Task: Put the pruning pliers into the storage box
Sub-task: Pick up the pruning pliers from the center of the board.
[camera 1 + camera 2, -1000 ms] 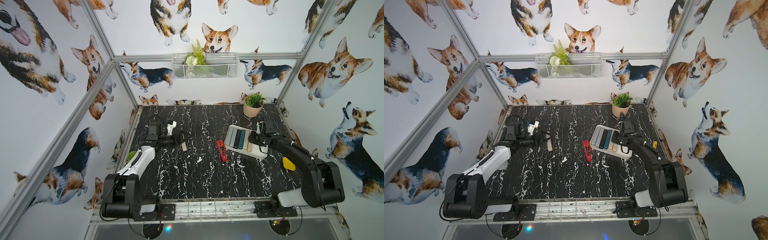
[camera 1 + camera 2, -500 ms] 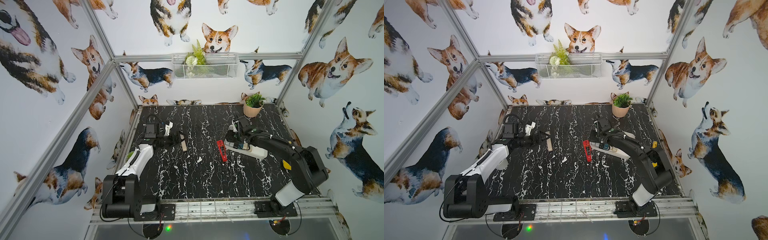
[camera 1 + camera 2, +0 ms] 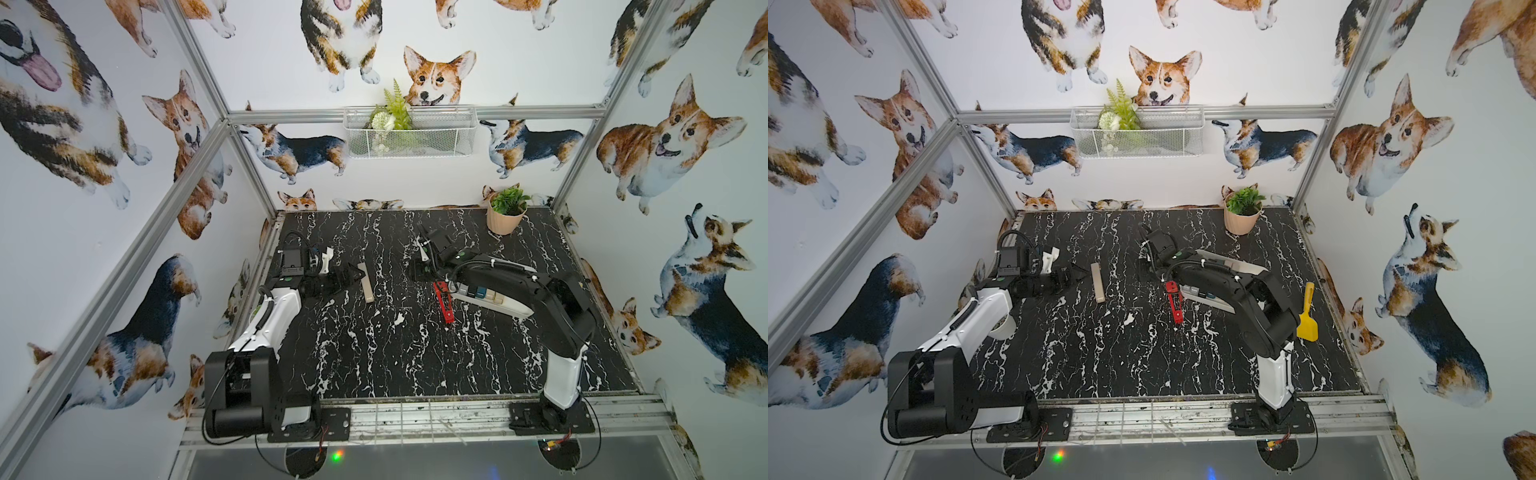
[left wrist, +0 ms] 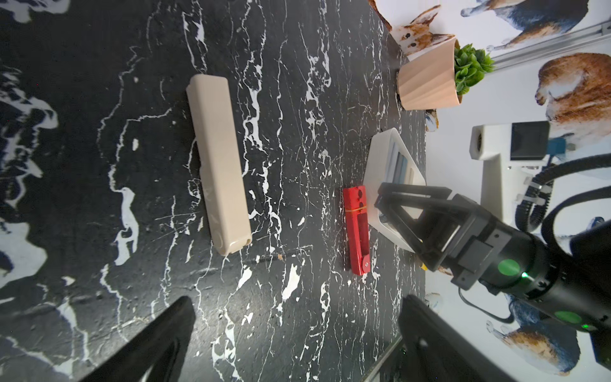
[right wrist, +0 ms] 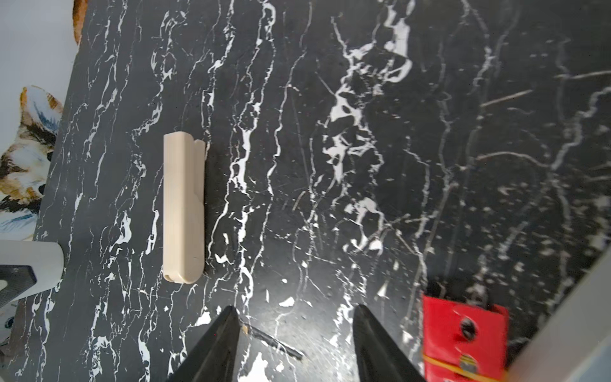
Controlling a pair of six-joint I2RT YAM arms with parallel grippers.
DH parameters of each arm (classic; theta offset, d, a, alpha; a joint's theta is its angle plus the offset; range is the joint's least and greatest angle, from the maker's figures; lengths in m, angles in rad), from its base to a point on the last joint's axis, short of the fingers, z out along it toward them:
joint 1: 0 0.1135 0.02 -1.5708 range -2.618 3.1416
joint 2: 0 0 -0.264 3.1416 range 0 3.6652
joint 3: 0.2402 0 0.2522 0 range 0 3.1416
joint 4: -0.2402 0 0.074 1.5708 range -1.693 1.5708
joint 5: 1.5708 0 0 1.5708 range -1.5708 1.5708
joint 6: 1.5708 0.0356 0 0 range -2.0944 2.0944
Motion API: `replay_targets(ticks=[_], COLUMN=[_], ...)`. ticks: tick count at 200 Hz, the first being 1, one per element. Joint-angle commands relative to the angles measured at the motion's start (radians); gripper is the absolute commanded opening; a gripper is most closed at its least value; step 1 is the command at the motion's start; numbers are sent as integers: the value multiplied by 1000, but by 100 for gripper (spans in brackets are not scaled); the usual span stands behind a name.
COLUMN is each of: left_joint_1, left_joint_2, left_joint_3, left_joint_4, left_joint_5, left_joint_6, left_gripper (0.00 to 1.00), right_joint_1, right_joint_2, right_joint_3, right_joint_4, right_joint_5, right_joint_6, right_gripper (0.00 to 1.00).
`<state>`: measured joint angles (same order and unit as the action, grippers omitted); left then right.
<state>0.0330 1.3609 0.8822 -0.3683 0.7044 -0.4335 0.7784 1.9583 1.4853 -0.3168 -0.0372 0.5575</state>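
Right wrist view: right pincer [image 5: 296, 309], jaws apart, empty, above counter [image 5: 330, 132]. Red pruning pliers [image 5: 463, 337] flat just beside it, alongside storage box [image 4: 377, 158] holding several others, long axis near-to-far; right arm nearer. Beige pruning pliers [image 4: 218, 165] lie before left pincer [image 4: 297, 299], likewise open.

Two loose pliers [image 4: 218, 165], one storage box [image 4: 378, 165]

You have two pliers loose on the bench [image 3: 1100, 353]. The beige pliers [image 3: 1098, 282] lie just past the tip of your left arm [image 3: 976, 316]. The red pliers [image 3: 1174, 301] lie just beside the white box [image 3: 1241, 264]. Your right arm [image 3: 1225, 286] stretches across that box and hides most of it. A yellow scoop [image 3: 1307, 313] lies near the bench's right edge.
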Motion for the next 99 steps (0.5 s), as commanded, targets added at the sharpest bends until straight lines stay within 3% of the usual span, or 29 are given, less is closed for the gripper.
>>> replay_targets(ticks=[1,99], left_joint_1=[18,85], left_joint_2=[-3,30], left_joint_3=[-1,-12], left_joint_4=[-11,-34], left_joint_5=[-22,-43], left_joint_6=[2,-34], left_gripper=[100,100], right_joint_1=[42,135], right_joint_2=[74,285], right_joint_3=[90,332], right_joint_4=[-20,-72], right_joint_5=[-12,-39], right_joint_6=[-16,-17], right_gripper=[62,65])
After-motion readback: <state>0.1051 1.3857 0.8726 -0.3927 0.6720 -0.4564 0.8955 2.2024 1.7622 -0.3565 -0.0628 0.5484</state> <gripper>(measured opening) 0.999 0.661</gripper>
